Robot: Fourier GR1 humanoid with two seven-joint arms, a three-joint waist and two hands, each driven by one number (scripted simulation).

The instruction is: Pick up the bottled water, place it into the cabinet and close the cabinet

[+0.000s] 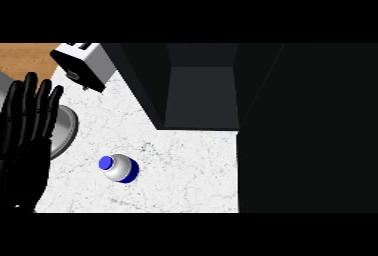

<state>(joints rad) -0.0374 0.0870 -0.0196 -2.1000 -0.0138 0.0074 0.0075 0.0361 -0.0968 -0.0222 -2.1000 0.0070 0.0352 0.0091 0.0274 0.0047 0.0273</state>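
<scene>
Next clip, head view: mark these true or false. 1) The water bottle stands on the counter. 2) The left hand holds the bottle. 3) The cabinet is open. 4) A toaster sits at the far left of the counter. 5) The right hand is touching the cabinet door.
1) True: the water bottle stands on the white counter, blue cap up.
2) False: the left hand is open at the left edge, fingers up, apart from the bottle.
3) True: the cabinet is open, its inside showing.
4) True: the toaster sits there.
5) False: no right hand shows in this view.
</scene>
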